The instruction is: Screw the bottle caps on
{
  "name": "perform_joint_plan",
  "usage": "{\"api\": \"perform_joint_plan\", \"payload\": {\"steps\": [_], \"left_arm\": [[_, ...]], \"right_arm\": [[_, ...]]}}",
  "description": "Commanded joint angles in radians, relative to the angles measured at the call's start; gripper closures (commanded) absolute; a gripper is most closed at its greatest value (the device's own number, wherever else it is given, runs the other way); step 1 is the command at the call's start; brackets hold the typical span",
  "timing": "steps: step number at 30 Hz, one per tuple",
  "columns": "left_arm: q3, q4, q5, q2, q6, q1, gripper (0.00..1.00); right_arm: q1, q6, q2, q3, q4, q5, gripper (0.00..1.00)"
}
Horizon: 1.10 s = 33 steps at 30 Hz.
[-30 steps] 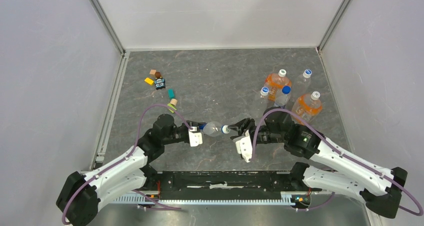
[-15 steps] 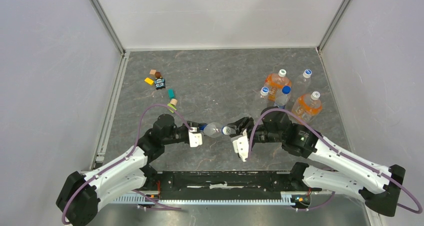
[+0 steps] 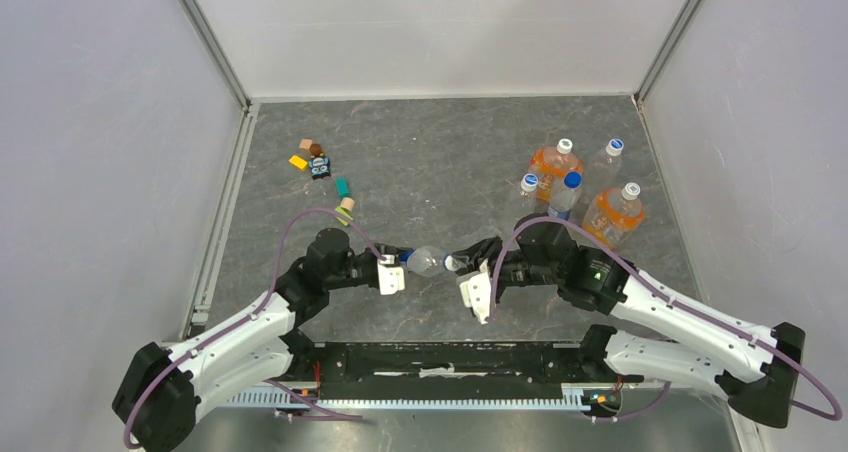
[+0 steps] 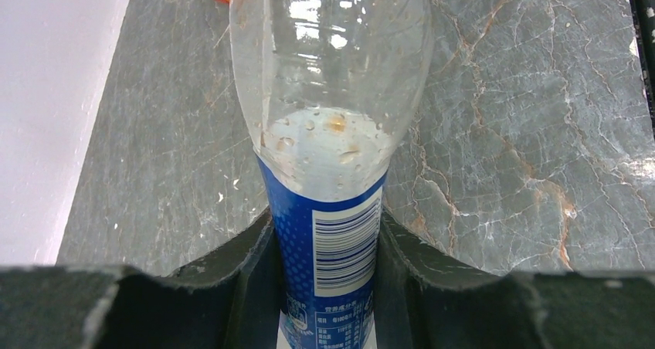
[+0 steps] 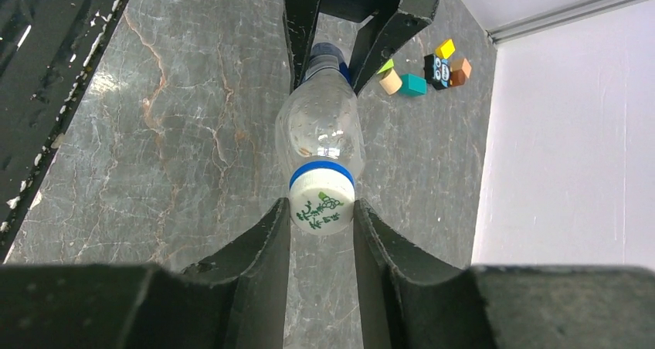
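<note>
1. Blue-label water bottle (image 3: 425,261): clear, slim, held tilted in the air, neck end higher, above the grey marbled table (image 3: 420,152), spanning the gap between the two arms. The labelled base end points to the left arm and the neck to the right arm. Droplets cling to the inside of the clear wall.
2. Left gripper (image 4: 327,245): clamped on that bottle's labelled lower part, one dark finger pressed to each side of the blue band.
3. White screw cap (image 5: 322,208): green print on its top face, seated on the bottle's neck, with a blue ring just behind it.
4. Right gripper (image 5: 322,227): closed on that cap, one finger touching each side of its rim.
5. Nearer clear bottle (image 3: 524,197): upright, white-capped, beyond the held bottle and to the right of it.
6. Blue-capped bottle (image 3: 567,192): upright, just beside item 5, further right of the held bottle.
7. Two orange-liquid bottles (image 3: 552,162) (image 3: 614,212): upright, white-capped, in the same cluster, well apart from the held bottle.
8. Farther clear bottle (image 3: 607,158): upright, at the back of that cluster.
9. Small toy figure (image 3: 320,165) with loose coloured blocks (image 3: 342,186): scattered beyond the held bottle's base end, to its left.
</note>
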<state>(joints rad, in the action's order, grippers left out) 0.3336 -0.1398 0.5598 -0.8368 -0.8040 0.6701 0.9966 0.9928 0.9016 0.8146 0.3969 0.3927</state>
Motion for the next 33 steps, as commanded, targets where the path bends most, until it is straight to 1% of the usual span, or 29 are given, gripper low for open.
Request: {"api": "perform_joint_plan", "payload": {"steps": [1,4,6,7,9,11,12,17,24,28,31,33], "left_arm": [[0.037,-0.026,0.025,0.003,0.011,0.008,0.55],[0.036,-0.026,0.019,0.007,0.004,0.008,0.55],[0.035,-0.027,0.013,0.013,-0.002,0.008,0.55],[0.033,-0.026,0.006,0.018,-0.006,0.009,0.55],[0.029,-0.026,-0.011,0.025,-0.013,0.009,0.55],[0.028,-0.027,-0.024,0.031,-0.02,0.01,0.56],[0.027,-0.026,-0.027,0.033,-0.023,0.011,0.56],[0.034,-0.002,-0.036,0.03,-0.044,0.016,0.57],[0.038,0.031,-0.059,0.032,-0.076,0.031,0.57],[0.042,0.05,-0.068,0.029,-0.099,0.038,0.58],[0.047,0.064,-0.078,0.027,-0.114,0.044,0.58],[0.047,0.068,-0.081,0.027,-0.119,0.046,0.58]], "right_arm": [[0.012,0.001,0.02,0.037,-0.03,-0.013,0.67],[0.015,-0.073,0.047,0.062,-0.024,-0.059,0.74],[0.015,-0.169,0.073,0.083,-0.022,-0.087,0.77],[0.014,-0.222,0.088,0.093,-0.02,-0.105,0.8],[0.014,-0.349,0.115,0.109,-0.024,-0.156,0.87],[0.014,-0.484,0.136,0.12,-0.025,-0.212,0.99],[0.014,-0.551,0.147,0.125,-0.023,-0.228,1.0],[0.014,-0.8,0.168,0.139,-0.036,-0.22,1.0],[0.011,-1.201,0.2,0.157,-0.087,-0.311,1.0],[-0.005,-1.443,0.214,0.164,-0.077,-0.351,1.0],[-0.038,-1.651,0.21,0.139,-0.072,-0.329,1.0],[-0.047,-1.758,0.196,0.111,-0.096,-0.301,1.0]]}}
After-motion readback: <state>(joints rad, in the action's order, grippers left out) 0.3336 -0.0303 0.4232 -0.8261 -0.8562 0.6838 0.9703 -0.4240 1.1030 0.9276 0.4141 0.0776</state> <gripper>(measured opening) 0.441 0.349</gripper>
